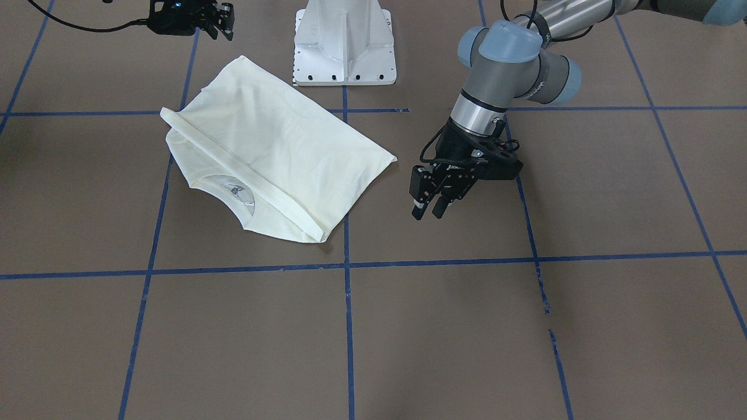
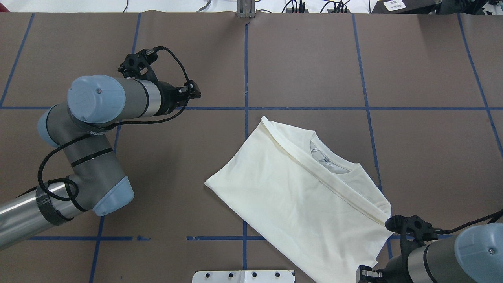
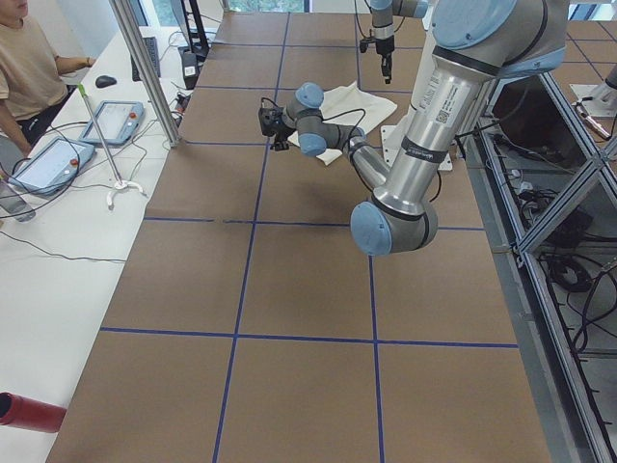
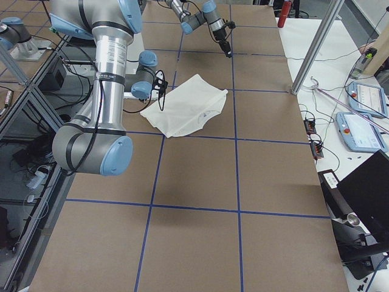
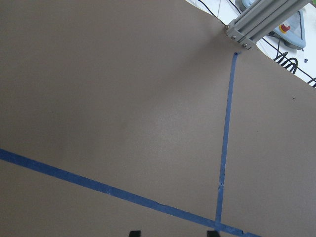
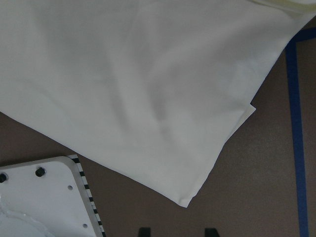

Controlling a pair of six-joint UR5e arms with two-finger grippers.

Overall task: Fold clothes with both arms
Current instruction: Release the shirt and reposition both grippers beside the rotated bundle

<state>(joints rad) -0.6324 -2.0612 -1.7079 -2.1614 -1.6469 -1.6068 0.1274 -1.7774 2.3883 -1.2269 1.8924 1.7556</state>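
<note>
The left arm [image 1: 513, 67] was bent at the elbow. The left gripper [image 1: 428, 212] pointed down at a slant, jaws apart and empty. The right gripper [image 1: 224, 24] pointed down too, jaws apart, empty.

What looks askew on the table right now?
The folded T-shirt lies diagonal to the blue tape grid. Its neckline is exposed beside a folded-over band. Nothing looks torn or spilled.
</note>
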